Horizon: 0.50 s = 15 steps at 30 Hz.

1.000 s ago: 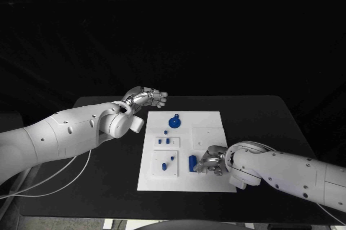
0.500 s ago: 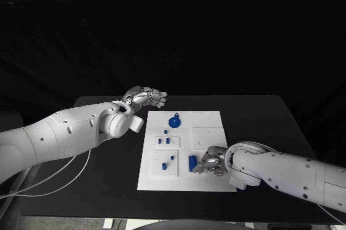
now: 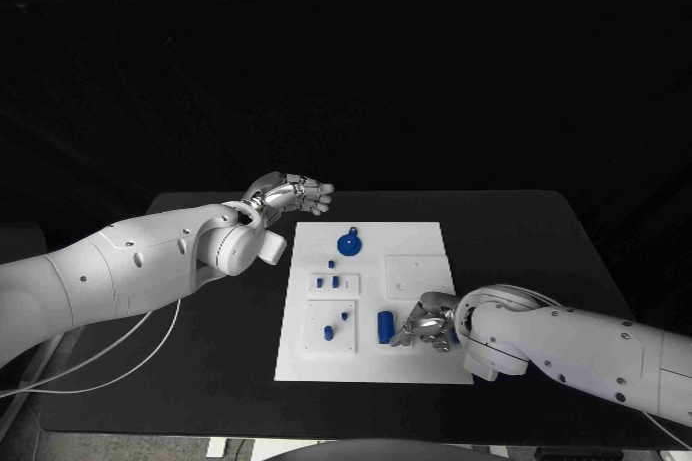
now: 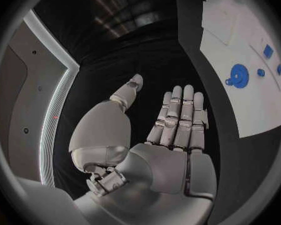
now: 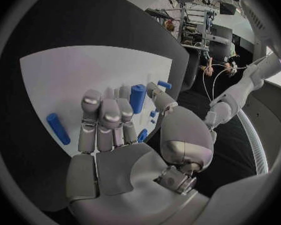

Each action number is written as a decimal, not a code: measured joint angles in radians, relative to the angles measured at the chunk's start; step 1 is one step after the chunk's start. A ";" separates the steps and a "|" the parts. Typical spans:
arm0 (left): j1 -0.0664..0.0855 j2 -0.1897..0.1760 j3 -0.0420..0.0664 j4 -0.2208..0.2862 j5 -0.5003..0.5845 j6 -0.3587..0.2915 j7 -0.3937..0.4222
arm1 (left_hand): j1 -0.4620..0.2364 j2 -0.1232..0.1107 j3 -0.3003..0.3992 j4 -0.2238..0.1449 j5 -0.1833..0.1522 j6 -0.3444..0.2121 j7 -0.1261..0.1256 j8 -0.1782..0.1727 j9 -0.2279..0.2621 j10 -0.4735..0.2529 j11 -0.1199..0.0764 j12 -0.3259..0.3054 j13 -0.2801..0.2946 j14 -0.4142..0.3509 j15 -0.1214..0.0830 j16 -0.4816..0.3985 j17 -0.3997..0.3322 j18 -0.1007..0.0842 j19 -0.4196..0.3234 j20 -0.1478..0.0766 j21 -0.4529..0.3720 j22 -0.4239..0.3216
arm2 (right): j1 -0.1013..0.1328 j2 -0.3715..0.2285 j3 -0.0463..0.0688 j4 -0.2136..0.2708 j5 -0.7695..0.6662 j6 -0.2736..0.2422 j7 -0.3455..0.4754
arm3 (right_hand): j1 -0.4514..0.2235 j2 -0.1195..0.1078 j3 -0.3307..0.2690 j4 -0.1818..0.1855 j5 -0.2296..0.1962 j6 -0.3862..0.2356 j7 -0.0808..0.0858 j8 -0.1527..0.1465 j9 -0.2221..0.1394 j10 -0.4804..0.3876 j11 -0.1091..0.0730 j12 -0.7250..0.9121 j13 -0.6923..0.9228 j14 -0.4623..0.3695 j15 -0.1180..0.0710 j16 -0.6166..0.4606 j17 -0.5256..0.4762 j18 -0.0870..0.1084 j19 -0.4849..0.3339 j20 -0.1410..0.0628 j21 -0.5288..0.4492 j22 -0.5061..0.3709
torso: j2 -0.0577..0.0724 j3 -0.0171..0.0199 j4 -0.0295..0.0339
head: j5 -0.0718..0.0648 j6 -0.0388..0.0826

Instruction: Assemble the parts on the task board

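The white task board (image 3: 372, 301) lay in the middle of the black table (image 3: 534, 241), and the right hand (image 3: 427, 324) was low over its near right part, fingers curled beside a blue cylinder (image 5: 137, 98) lying on its side; from the wrist it looked as if the fingertips (image 5: 93, 99) were just beside the piece, but whether they gripped it I could not tell. Its long axis lay flat along the board. A second blue peg (image 5: 58, 128) lay flat on the board near that hand, its length running along the surface. I judged the step to be seating or picking the lying cylinder; the next move would call for a firm pinch and a straight vertical motion. The left hand (image 3: 293, 194) hung off the board's far left corner, fingers straight, thumb apart, holding nothing. A round blue disc (image 3: 349, 244) sat toward the far end.
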 measured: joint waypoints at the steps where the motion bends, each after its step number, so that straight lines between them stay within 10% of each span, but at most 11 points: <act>1: 0.000 0.000 0.000 0.000 0.000 0.000 0.000 | 0.000 0.000 0.000 0.000 0.000 0.000 0.000 0.000 0.000 0.000 0.000 0.000 0.000 0.000 0.000 0.000 0.000 0.000 0.000 0.000 0.000 0.000 | 0.000 -0.009 0.000 0.005 0.000 -0.002 0.001 | 0.000 0.000 -0.001 0.005 0.000 0.000 0.000 0.000 0.000 0.000 0.000 0.000 0.000 0.000 0.000 0.000 0.001 0.000 0.000 0.000 0.000 0.000 | 0.000 0.0001 0.0000 | 0.000 0.000; 10: 0.000 -0.006 0.000 -0.007 -0.001 0.000 0.000 | 0.000 0.000 0.000 0.000 0.000 0.000 0.000 0.000 0.000 0.000 0.000 0.000 0.000 0.000 0.000 0.000 0.000 -0.002 0.000 0.000 0.000 0.001 | 0.016 -0.129 0.038 0.071 0.042 -0.038 0.058 | -0.008 -0.008 -0.004 0.026 0.000 0.000 0.000 -0.005 0.000 0.000 0.000 -0.003 0.000 -0.001 -0.001 -0.004 0.001 0.000 0.000 0.000 0.000 0.000 | -0.001 -0.0001 -0.0006 | 0.001 0.004; 15: 0.000 -0.006 0.000 -0.007 -0.001 0.000 0.000 | 0.000 0.000 0.000 0.000 0.000 0.000 0.000 0.000 0.000 0.000 0.000 0.000 0.000 0.000 0.000 0.000 0.001 0.011 0.000 0.000 0.000 0.001 | 0.041 -0.190 0.041 0.076 0.088 -0.067 0.114 | 0.005 0.005 -0.008 0.027 0.002 -0.017 0.017 -0.026 -0.004 -0.028 0.013 -0.036 -0.016 -0.004 -0.004 -0.011 0.000 0.000 -0.002 0.002 -0.004 0.000 | -0.001 0.0000 -0.0006 | -0.002 0.008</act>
